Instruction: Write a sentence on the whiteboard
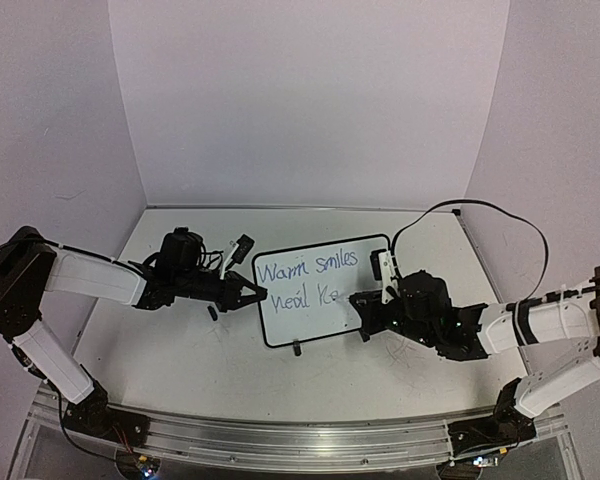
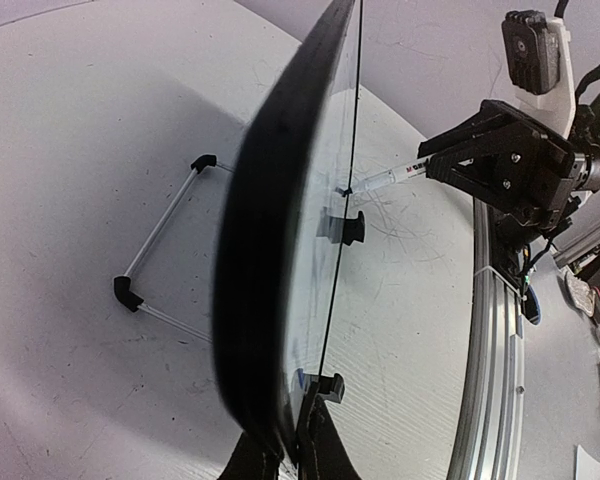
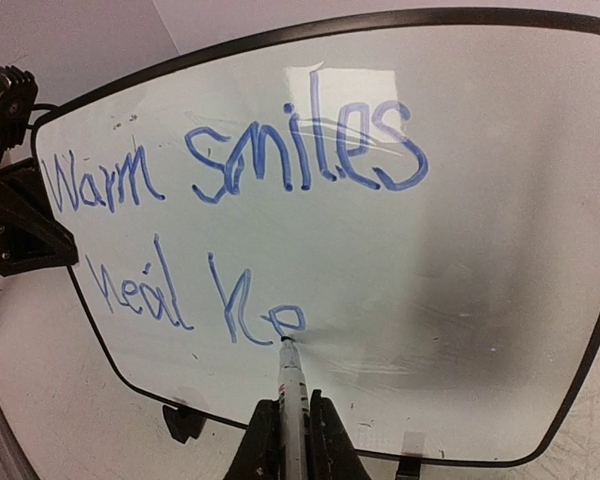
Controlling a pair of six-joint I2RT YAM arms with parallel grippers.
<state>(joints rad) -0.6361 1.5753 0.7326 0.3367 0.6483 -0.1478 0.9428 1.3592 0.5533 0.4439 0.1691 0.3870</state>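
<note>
Whiteboard (image 1: 310, 325), standing mid-desk: left edge clenched in left jaws; right jaws clenched on marker (image 3: 292, 375), tip touching second line of sentence (image 3: 305, 160).

Blue handwriting (image 3: 302, 160) "Warm smiles" above "heal he" on the whiteboard (image 3: 480, 300)

The whiteboard (image 1: 315, 323) is a small glossy white rectangle with a thin black frame and rounded corners. It stands nearly upright on small black feet (image 1: 296, 349) around the middle of the desk (image 1: 180, 350). The sentence (image 3: 280, 160) is blue handwriting, unfinished: "Warm smiles" on top, "heal he" beneath, at the board's left and centre.
</note>
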